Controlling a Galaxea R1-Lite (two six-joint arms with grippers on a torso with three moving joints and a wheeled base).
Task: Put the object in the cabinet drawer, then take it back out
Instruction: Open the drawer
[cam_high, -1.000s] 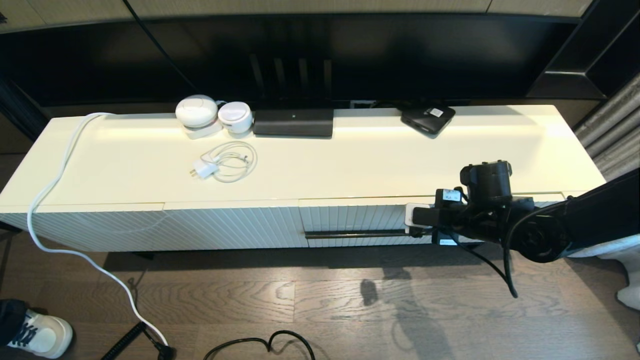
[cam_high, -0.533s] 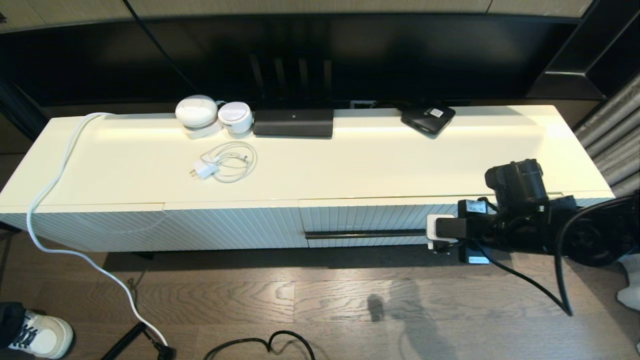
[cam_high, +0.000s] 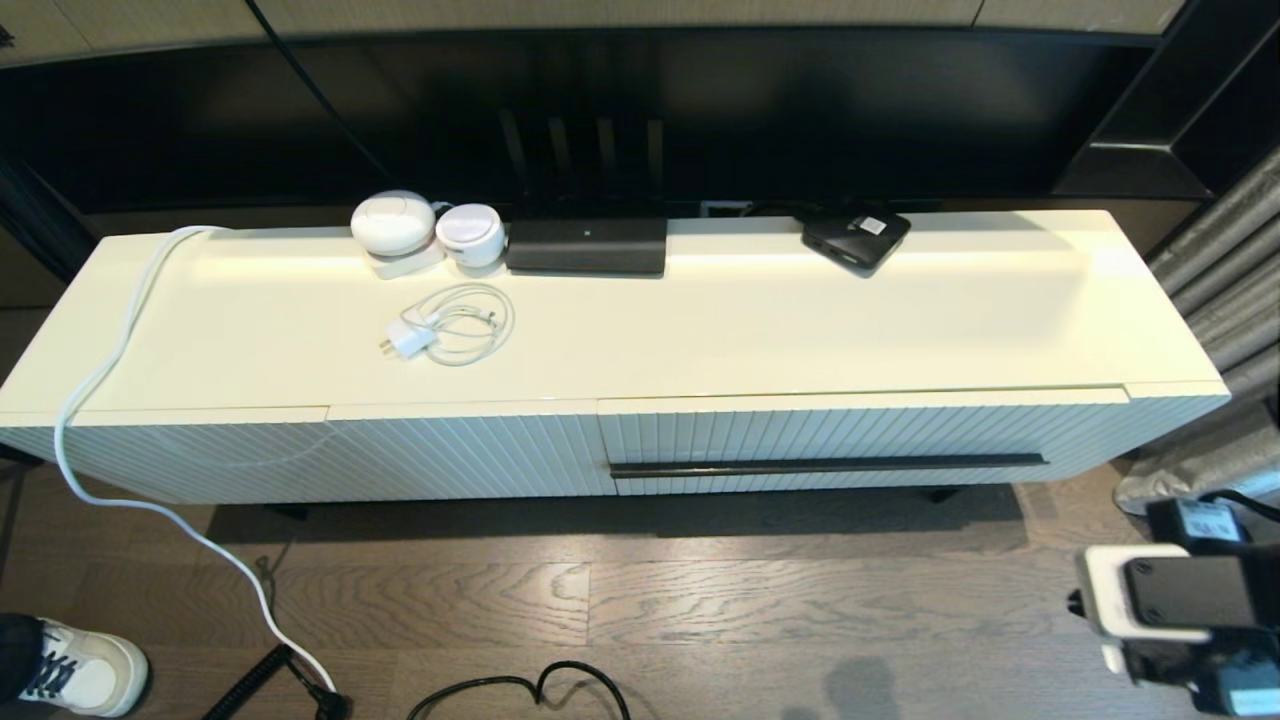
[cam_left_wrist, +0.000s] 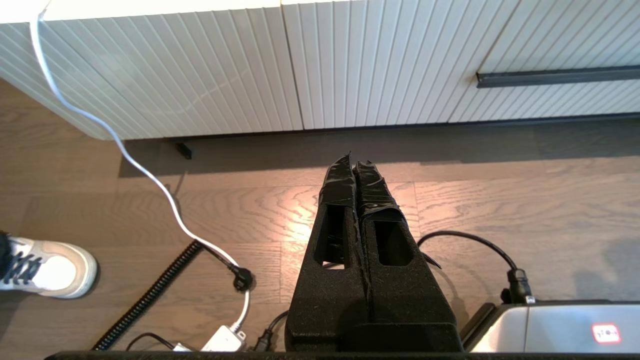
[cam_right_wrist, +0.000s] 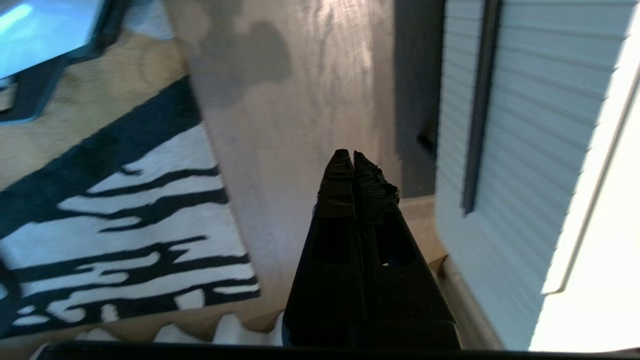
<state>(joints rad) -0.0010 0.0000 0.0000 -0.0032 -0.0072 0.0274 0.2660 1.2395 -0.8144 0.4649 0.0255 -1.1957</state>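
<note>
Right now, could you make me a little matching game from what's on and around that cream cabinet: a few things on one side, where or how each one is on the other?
Things:
1. cabinet drawer
2. white charger and cable
3. flat black box with a white label
4. right gripper

Places or states:
A. coiled on the cabinet top, toward its left half
B. shut and empty, over the wood floor near the cabinet's right end
C. closed, dark bar handle across its front
D. at the back edge of the cabinet top, toward the right

Pairs: 1-C, 2-A, 3-D, 4-B
</note>
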